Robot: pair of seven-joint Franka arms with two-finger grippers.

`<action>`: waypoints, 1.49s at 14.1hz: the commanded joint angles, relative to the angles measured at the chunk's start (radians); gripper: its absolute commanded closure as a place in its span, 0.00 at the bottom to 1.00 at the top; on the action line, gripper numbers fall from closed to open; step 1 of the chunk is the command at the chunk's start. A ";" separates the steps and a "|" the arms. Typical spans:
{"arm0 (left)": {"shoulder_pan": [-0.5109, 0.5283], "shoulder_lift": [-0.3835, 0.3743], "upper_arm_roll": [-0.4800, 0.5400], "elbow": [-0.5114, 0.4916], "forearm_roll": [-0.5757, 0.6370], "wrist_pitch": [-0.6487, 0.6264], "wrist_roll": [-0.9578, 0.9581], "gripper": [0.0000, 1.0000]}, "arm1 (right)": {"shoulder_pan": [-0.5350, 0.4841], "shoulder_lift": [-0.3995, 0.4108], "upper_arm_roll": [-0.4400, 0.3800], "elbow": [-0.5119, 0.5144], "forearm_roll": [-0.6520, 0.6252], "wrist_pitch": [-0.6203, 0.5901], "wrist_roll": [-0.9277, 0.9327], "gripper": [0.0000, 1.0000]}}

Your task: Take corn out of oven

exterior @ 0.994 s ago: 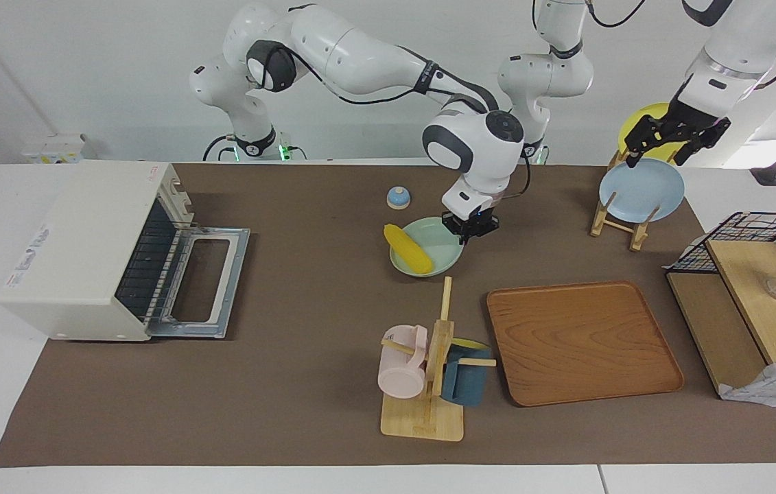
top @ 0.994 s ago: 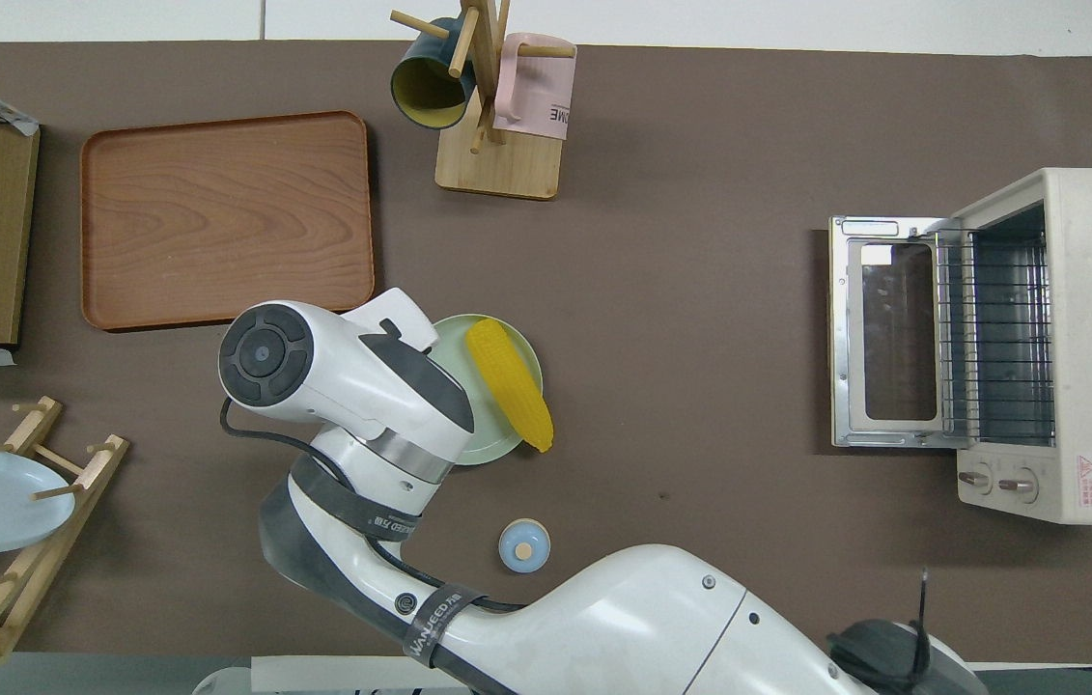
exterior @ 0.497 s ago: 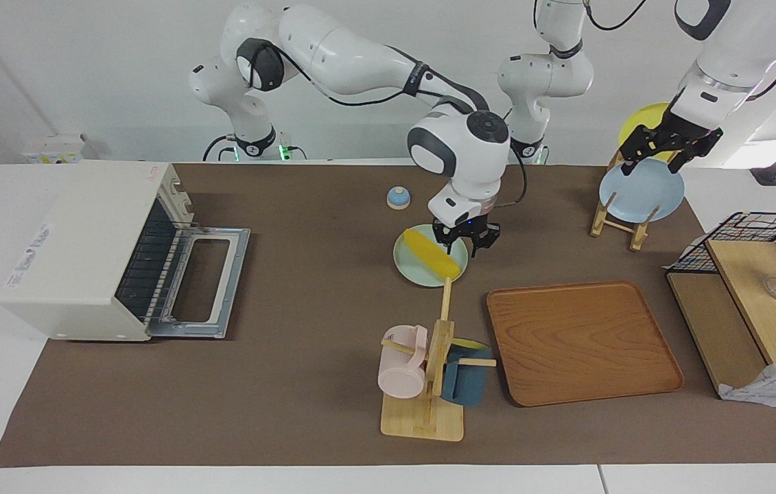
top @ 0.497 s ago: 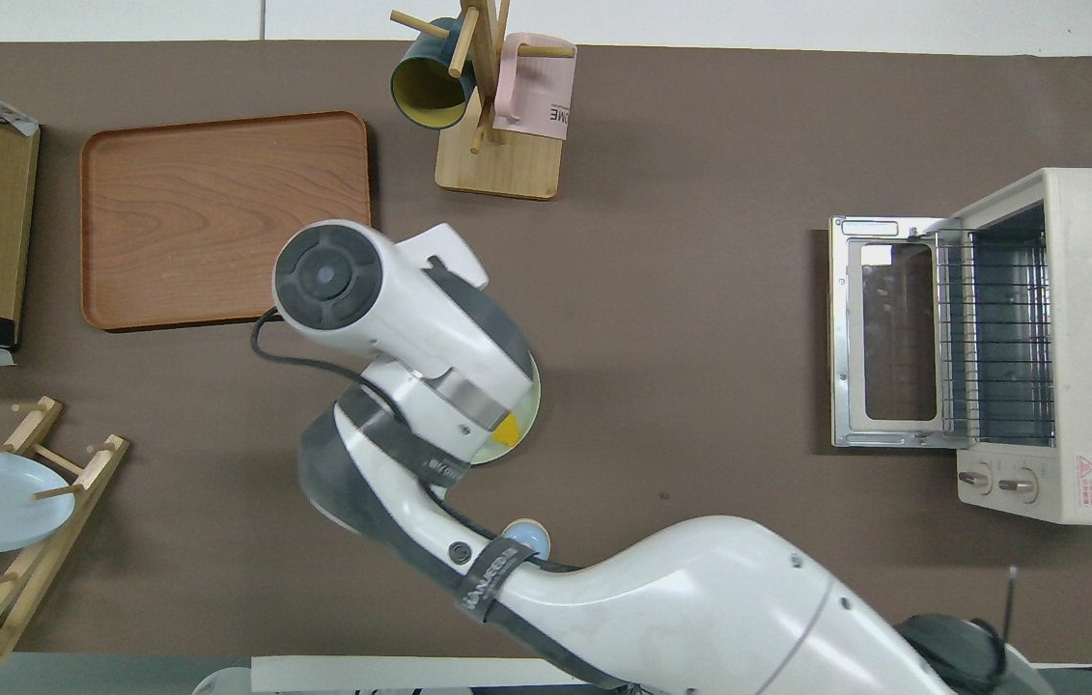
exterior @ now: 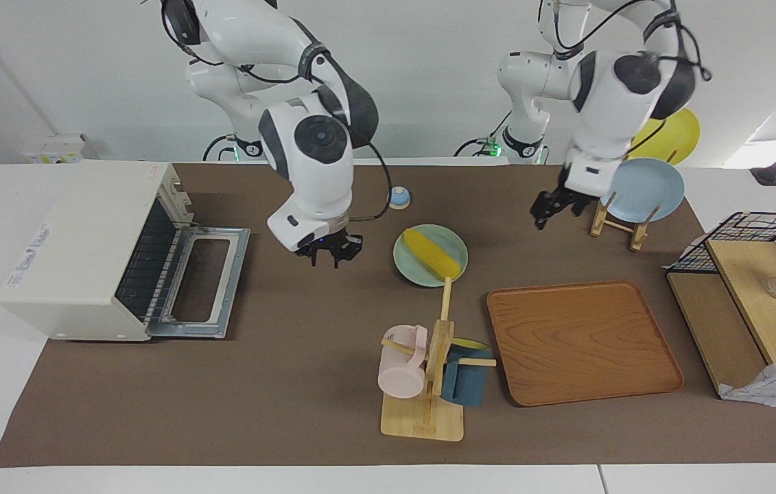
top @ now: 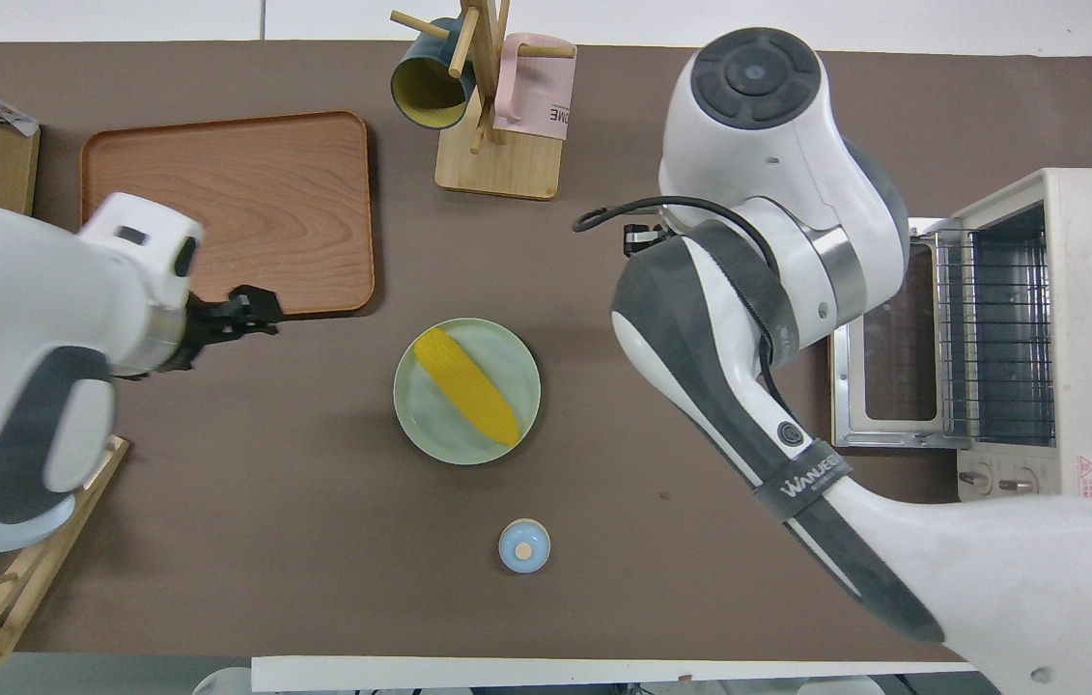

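Oven (exterior: 89, 247) is standing door-down at the right arm's end. Right gripper (exterior: 327, 251) is hanging empty between oven and green plate (exterior: 409, 267); left gripper (exterior: 552, 206) is waiting near the plate rack (exterior: 617, 223), fingers open. Corn (exterior: 434, 253) is lying on the plate: probably light, stiff, slick; mid-ear grasp advised.

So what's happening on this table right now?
The corn is already out of the oven and lies on a green plate mid-table. The oven door hangs open and its rack looks empty. Neither gripper holds anything: the right gripper hangs over the mat between oven and plate, and the left gripper is up beside the plate rack.
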 commanded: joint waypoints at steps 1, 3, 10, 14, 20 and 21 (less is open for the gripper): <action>-0.147 0.144 0.014 0.016 0.002 0.148 -0.251 0.00 | -0.104 -0.127 0.013 -0.356 0.003 0.250 -0.157 0.95; -0.189 0.203 0.014 0.026 0.004 0.206 -0.351 0.00 | -0.121 -0.084 0.010 -0.374 -0.044 0.268 -0.171 1.00; -0.286 0.318 0.015 0.067 -0.003 0.244 -0.431 1.00 | -0.173 -0.037 0.011 -0.386 -0.247 0.263 -0.174 1.00; -0.217 0.321 0.026 0.210 0.011 0.056 -0.248 1.00 | -0.177 -0.029 0.011 -0.382 -0.322 0.249 -0.176 1.00; 0.134 0.371 0.020 0.231 0.005 0.179 0.563 0.98 | -0.174 -0.024 0.013 -0.248 -0.382 0.061 -0.302 1.00; 0.157 0.408 0.022 0.275 0.005 0.205 0.620 0.98 | -0.179 -0.024 0.013 -0.227 -0.382 0.036 -0.336 1.00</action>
